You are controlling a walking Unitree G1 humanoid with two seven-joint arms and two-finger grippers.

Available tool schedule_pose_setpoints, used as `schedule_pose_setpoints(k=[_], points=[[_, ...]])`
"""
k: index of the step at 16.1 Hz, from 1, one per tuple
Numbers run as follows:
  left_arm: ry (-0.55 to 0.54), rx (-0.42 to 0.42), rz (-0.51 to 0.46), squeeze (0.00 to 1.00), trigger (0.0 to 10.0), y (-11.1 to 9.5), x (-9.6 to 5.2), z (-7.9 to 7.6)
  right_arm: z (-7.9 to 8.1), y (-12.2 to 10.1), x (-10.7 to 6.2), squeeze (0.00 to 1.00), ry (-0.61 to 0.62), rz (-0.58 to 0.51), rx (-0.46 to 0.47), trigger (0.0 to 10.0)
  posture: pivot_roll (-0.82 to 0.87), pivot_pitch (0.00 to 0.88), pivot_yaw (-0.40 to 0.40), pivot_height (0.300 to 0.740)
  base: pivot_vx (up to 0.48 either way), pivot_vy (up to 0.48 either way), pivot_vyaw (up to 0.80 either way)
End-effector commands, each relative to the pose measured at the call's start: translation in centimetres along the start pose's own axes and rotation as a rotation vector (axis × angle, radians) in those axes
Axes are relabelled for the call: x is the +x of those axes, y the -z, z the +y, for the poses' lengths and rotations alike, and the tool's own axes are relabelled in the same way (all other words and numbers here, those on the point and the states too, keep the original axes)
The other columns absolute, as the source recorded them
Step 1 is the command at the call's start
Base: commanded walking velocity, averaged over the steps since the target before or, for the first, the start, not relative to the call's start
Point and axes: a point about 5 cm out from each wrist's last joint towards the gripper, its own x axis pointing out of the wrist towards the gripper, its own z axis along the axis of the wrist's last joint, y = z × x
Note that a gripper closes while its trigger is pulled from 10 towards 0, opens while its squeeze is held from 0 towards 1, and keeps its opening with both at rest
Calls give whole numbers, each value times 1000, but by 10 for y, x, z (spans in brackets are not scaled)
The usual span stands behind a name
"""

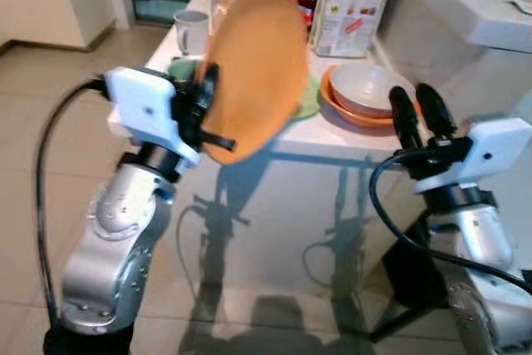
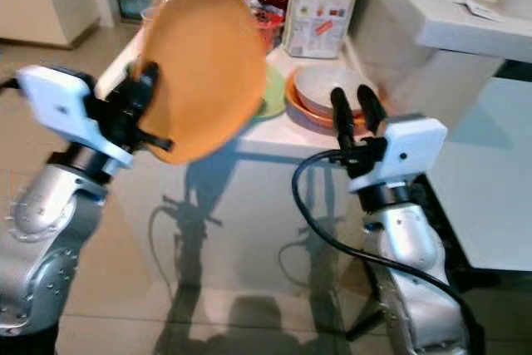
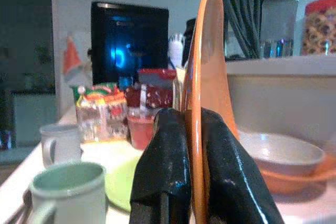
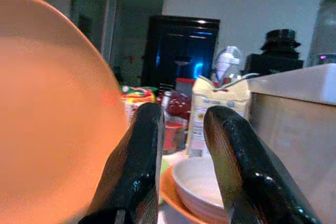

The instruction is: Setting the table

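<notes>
My left gripper (image 1: 208, 114) is shut on the rim of an orange plate (image 1: 253, 64), which it holds on edge in the air at the near left corner of the white table (image 1: 312, 132). In the left wrist view both fingers (image 3: 168, 166) pinch the plate's (image 3: 202, 61) thin edge. My right gripper (image 1: 422, 114) hovers open and holds nothing, just short of the table's near right corner. In front of it sits a white bowl (image 1: 366, 87) stacked in an orange dish (image 1: 353, 111).
On the table stand a white mug (image 1: 191, 31), a green mug (image 3: 73, 190), a light green plate (image 1: 309, 97), a white carton (image 1: 353, 6) and snack packets (image 3: 97, 114). A white counter (image 1: 474, 6) rises at the right. Tiled floor lies below.
</notes>
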Motion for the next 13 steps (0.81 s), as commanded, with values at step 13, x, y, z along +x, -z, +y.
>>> schedule_pose_setpoints(k=[13], points=[[79,25,61,0,10000,29,15,-15,-8,26,-8,0,160,143,-83,10000,-28,0,-5,740,0,-440,0]])
